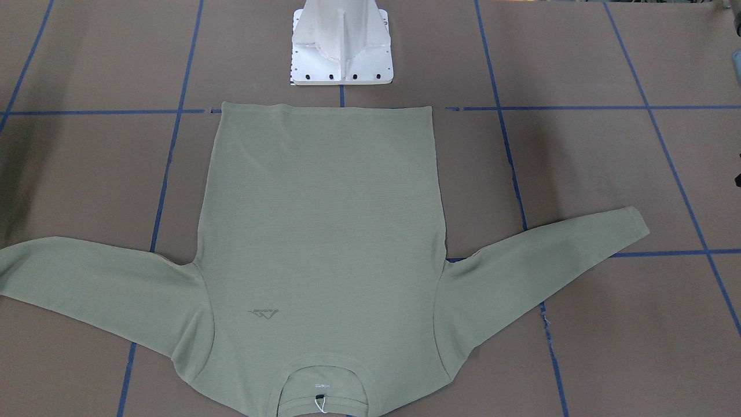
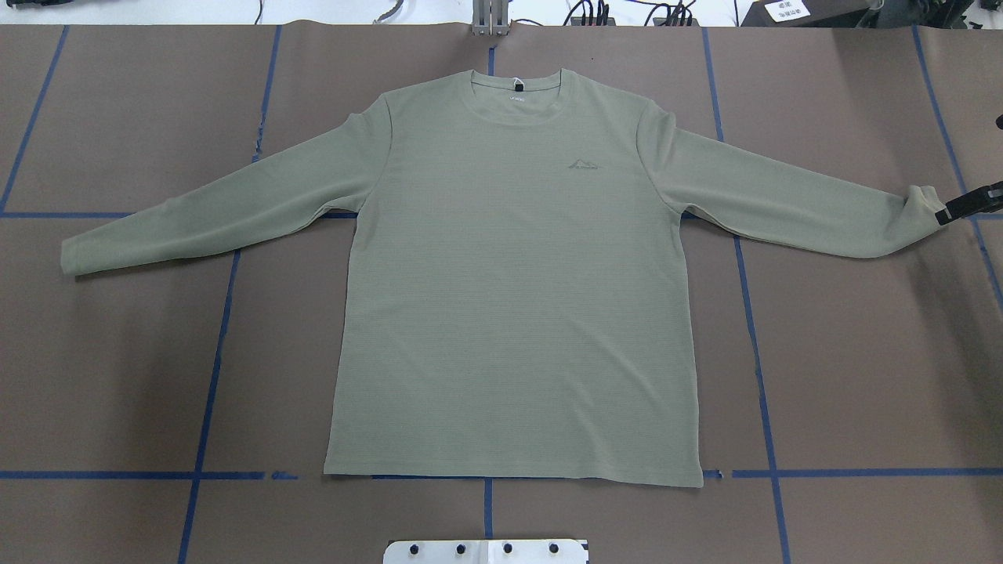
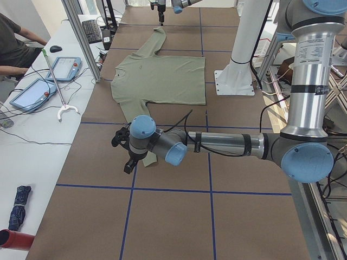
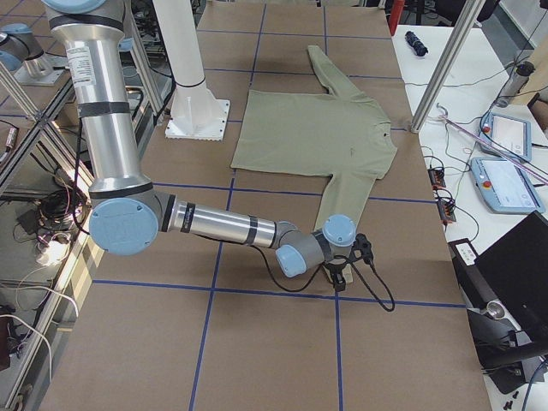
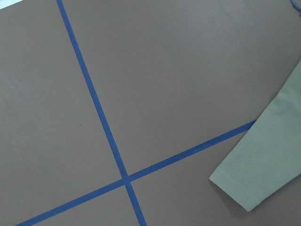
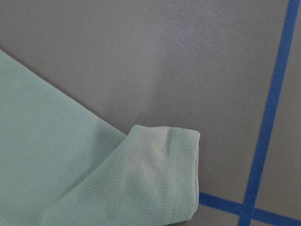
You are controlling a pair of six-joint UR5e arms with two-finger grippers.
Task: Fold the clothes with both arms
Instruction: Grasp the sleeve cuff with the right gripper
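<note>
My left gripper (image 3: pixel 126 157) hovers by the brown, blue-taped surface's (image 2: pixel 117 376) left edge, just beyond a cuff; it is wide open. The pale sage-green long-sleeved knit shirt (image 2: pixel 509 298) lies flat at centre, sleeves running edge to edge. My right gripper (image 2: pixel 968 204) touches the opposite cuff, not gripping it.

A robotics lab — tape-gridded table (image 3: pixel 168 222), teach pendants (image 3: pixel 31 93).

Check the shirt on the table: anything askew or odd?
The shirt lies flat, front up. One oddity: the cuff at the right end effector is puckered and turned up, while the other cuff lies flat. It is not gripped.
</note>
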